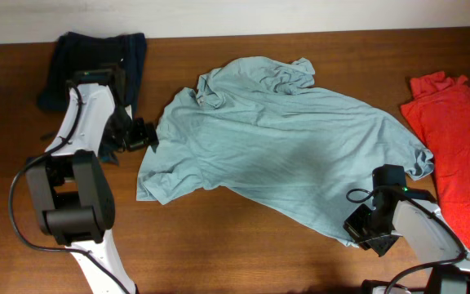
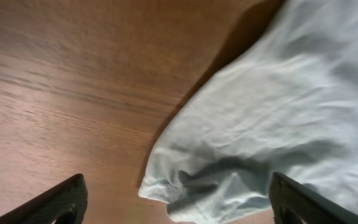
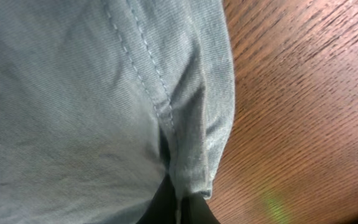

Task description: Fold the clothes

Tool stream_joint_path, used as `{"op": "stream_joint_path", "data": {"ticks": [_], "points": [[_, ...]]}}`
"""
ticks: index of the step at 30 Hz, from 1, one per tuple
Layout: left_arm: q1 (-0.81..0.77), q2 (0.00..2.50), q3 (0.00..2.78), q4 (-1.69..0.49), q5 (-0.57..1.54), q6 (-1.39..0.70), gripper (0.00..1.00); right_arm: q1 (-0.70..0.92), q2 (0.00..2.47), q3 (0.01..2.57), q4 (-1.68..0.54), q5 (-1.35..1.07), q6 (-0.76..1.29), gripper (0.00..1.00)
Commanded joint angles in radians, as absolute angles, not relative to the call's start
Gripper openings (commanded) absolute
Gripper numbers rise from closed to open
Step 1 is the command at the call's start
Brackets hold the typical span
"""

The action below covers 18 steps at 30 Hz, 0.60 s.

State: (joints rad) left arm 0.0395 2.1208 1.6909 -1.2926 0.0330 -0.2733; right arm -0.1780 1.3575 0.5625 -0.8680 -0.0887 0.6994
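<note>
A light blue-green T-shirt (image 1: 276, 143) lies spread and rumpled across the middle of the brown table. My left gripper (image 1: 149, 135) is open at the shirt's left edge; in the left wrist view its fingers (image 2: 176, 208) stand wide either side of a sleeve corner (image 2: 191, 186). My right gripper (image 1: 357, 231) is shut on the shirt's hem at the lower right corner; the right wrist view shows the stitched hem (image 3: 191, 143) pinched between the dark fingers (image 3: 182, 208).
A dark navy garment (image 1: 96, 61) lies at the back left behind the left arm. A red shirt (image 1: 459, 139) lies at the right edge. Bare wood shows along the front (image 1: 235, 245).
</note>
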Motion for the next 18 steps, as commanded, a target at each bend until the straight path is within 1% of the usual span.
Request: {"op": "stream_joint_path", "data": {"ticks": [1, 3, 9, 12, 14, 16, 18], "points": [[0.042, 2.128, 1.621, -1.242, 0.035, -0.299, 0.83, -0.184, 1.364, 0.54, -0.83, -0.09, 0.688, 0.04], [0.042, 2.128, 1.592, -1.209, 0.038, -0.299, 0.8, -0.184, 1.364, 0.54, -0.83, -0.091, 0.688, 0.04], [0.042, 2.128, 1.49, -1.124, 0.063, -0.308, 0.77, -0.184, 1.364, 0.54, -0.83, -0.094, 0.688, 0.04], [0.042, 2.128, 1.447, -1.098, 0.09, -0.316, 0.65, -0.184, 1.364, 0.54, -0.83, -0.094, 0.688, 0.04], [0.042, 2.128, 1.434, -1.095, 0.09, -0.315, 0.62, -0.184, 1.364, 0.54, -0.83, -0.094, 0.688, 0.04], [0.042, 2.128, 1.422, -1.089, 0.09, -0.319, 0.56, -0.184, 1.364, 0.54, -0.83, -0.094, 0.688, 0.04], [0.042, 2.128, 1.411, -1.079, 0.09, -0.322, 0.4, -0.184, 1.364, 0.54, -0.83, -0.094, 0.688, 0.04]]}}
